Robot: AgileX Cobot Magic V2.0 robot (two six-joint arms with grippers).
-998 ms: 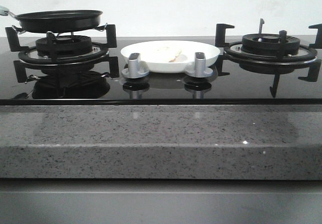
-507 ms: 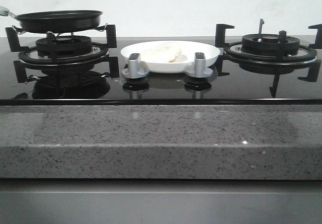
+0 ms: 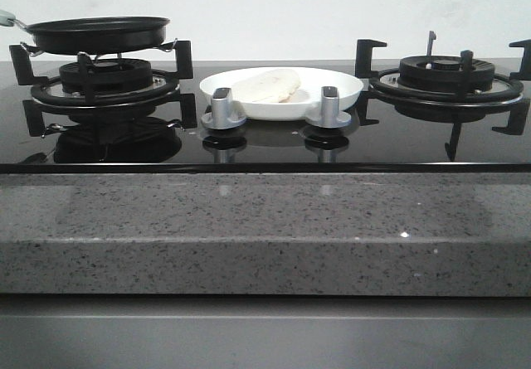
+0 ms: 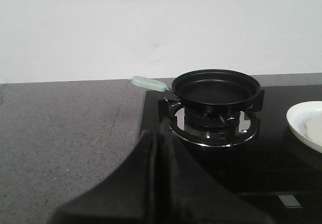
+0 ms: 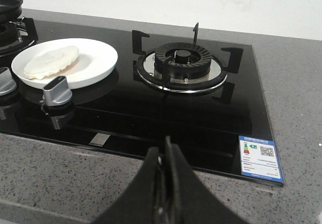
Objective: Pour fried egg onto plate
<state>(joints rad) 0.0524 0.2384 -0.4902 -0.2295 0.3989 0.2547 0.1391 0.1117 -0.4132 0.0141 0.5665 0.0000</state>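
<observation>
The fried egg (image 3: 267,84) lies as a pale flat slab on the white plate (image 3: 340,87), between the two burners; it also shows in the right wrist view (image 5: 52,61) on the plate (image 5: 95,63). The plate's edge shows in the left wrist view (image 4: 299,123). The black frying pan (image 3: 98,33) sits empty on the left burner, with a pale green handle (image 4: 148,83). My left gripper (image 4: 160,136) is shut and empty, short of the pan. My right gripper (image 5: 166,151) is shut and empty, over the counter's front edge. Neither gripper shows in the front view.
Two silver knobs (image 3: 222,108) (image 3: 329,106) stand in front of the plate. The right burner (image 3: 446,79) is bare. A grey speckled counter (image 3: 265,228) runs along the front and to the left (image 4: 60,128). An energy label (image 5: 259,155) sits at the hob's corner.
The egg on the plate looks more settled and sharply outlined than before. The pan and plate have not moved.
</observation>
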